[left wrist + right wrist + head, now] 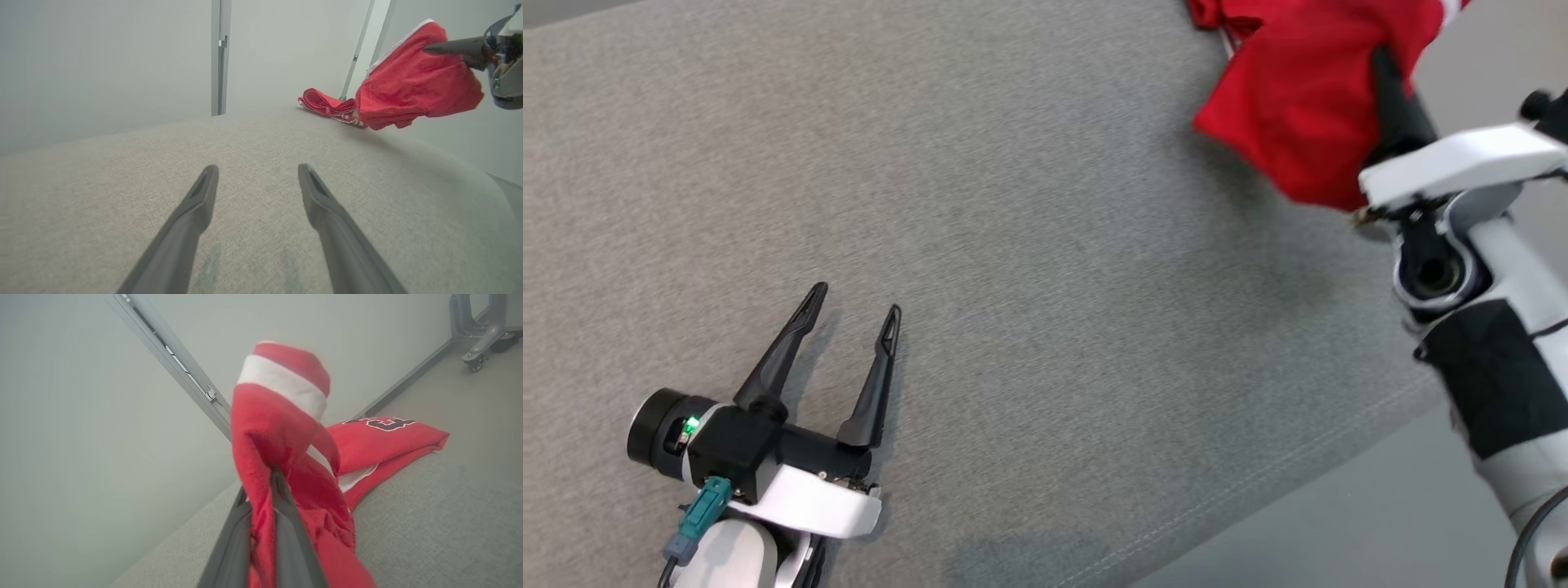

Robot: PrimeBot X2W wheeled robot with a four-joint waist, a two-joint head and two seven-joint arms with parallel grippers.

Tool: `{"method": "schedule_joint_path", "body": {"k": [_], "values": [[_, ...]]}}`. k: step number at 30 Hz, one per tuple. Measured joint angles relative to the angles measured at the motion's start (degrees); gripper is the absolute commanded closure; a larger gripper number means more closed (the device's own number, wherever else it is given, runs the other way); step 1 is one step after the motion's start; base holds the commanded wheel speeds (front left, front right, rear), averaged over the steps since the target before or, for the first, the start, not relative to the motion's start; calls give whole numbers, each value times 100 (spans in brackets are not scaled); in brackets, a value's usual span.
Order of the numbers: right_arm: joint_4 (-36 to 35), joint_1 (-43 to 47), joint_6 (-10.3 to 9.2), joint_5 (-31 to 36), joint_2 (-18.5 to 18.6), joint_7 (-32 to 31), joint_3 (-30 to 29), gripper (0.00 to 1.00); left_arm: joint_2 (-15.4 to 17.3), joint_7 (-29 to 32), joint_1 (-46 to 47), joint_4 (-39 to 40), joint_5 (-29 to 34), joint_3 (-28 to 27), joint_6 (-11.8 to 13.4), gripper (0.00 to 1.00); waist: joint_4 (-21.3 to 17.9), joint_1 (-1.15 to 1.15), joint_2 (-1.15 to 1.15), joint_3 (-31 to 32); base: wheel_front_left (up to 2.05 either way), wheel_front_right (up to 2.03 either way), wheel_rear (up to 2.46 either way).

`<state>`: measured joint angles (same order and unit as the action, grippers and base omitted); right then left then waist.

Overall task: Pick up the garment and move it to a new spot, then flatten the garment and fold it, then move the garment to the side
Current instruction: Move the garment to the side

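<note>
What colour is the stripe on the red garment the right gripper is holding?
White band across the garment; best in the right wrist view.

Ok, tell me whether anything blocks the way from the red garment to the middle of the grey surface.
Nothing visible does. The right gripper is shut on the garment; the open left gripper sits well aside.

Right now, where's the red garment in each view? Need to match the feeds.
Head view: garment top right, by the frame edge.
Left wrist view: upper right, one end lifted, the rest on the grey surface.
Right wrist view: centre, rising from the bottom edge, the rest lying right.
Shared landmark: right gripper, shut on the garment.
</note>
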<state>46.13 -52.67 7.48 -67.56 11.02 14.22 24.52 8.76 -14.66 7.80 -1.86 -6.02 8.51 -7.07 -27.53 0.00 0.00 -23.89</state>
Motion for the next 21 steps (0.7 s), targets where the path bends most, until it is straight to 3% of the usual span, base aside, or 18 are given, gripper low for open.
{"method": "schedule_joint_path", "body": {"k": [7, 21], "values": [[633, -1018, 0, 472, 138, 2, -872, 100, 151, -1, 222, 412, 7, 257, -1, 0, 532, 0, 0, -269, 0, 0, 0], [1650, -2871, 0, 1581, 953, 21, -2227, 100, 123, -1, 371, 861, 35, 442, 0, 0, 1965, 0, 0, -1086, 0, 0, 0]]}}
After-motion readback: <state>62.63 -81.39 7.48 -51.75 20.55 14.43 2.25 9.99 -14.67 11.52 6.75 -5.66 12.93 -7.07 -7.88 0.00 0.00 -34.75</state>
